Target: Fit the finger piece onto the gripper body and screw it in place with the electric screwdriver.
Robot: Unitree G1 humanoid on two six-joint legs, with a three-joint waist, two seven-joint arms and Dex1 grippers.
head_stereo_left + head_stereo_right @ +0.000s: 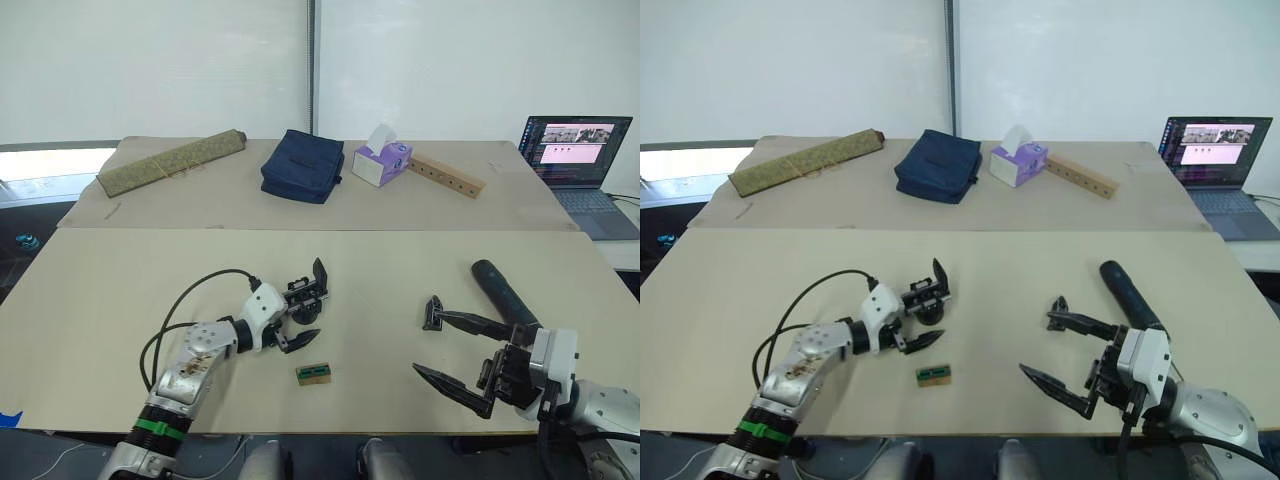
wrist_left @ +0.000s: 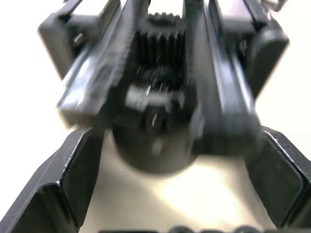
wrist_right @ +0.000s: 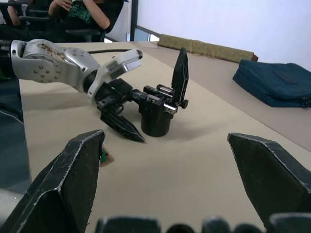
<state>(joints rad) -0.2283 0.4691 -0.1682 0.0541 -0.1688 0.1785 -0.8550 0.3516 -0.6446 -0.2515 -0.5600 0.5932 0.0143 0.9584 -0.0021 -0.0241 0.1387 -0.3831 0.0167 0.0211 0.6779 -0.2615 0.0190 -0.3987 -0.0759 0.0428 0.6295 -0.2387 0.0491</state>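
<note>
Tan table (image 1: 120, 290) | L tool (image 1: 306, 306) apart round gripper body (image 1: 303, 300) | R tool (image 1: 440, 345) apart | green block (image 1: 313, 374) nr

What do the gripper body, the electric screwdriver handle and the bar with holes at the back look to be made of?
The gripper body: matte black, probably plastic with some metal, judging by a bright pin and toothed ribs. The electric screwdriver: dark handle with a dull, smooth sheen, likely plastic or rubberised. The bar with holes: pale tan with a flat unpainted look, apparently wood.
</note>
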